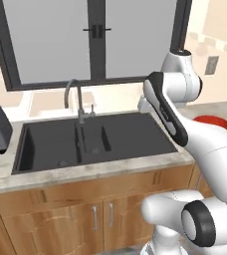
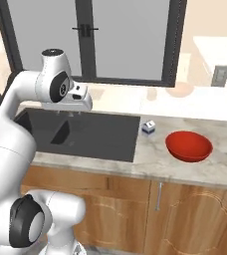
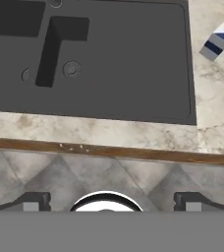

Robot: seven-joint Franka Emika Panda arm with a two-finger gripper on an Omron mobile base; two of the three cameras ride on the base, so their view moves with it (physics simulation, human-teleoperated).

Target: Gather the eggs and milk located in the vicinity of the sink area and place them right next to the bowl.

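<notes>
Left base view: the white arm rises over the dark sink (image 1: 93,142), its faucet (image 1: 74,99) upright at the back rim; the red bowl (image 1: 216,123) peeks out behind the forearm on the marble tabletop (image 1: 85,172).

Right base view: the milk (image 2: 148,127) stands just right of the sink, left of the bowl and apart from it. No eggs can be made out.

Hand view: the pincer (image 3: 111,202) hangs spread wide and empty above the sink's front edge, the milk at upper right. A clean pickup likely means swinging right, centring over the carton and descending straight before closing.
</notes>
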